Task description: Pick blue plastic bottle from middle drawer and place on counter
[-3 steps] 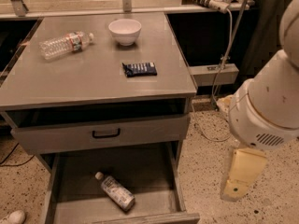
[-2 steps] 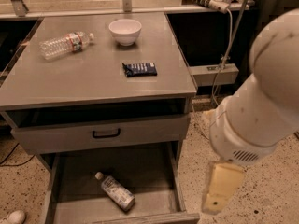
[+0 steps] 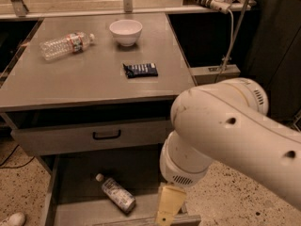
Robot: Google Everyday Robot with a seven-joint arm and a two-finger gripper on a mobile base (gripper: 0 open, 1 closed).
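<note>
The blue plastic bottle (image 3: 116, 193) lies on its side on the floor of the open middle drawer (image 3: 75, 180), white cap pointing up-left. My gripper (image 3: 168, 207) hangs from the large white arm (image 3: 225, 140) at the drawer's front right corner, to the right of the bottle and apart from it. Only its yellowish end shows. The grey counter (image 3: 89, 79) spreads above the drawers.
On the counter lie a longer ribbed bottle with a red-and-white label (image 3: 63, 44), a white bowl (image 3: 126, 31) and a dark packet (image 3: 140, 69). A shut drawer front with a black handle (image 3: 106, 135) sits above the open drawer. A cable (image 3: 230, 36) hangs at the right.
The arm has swung left and nearer, from beside the cabinet to over the open drawer's right front corner. The bottle and counter items have not moved.
</note>
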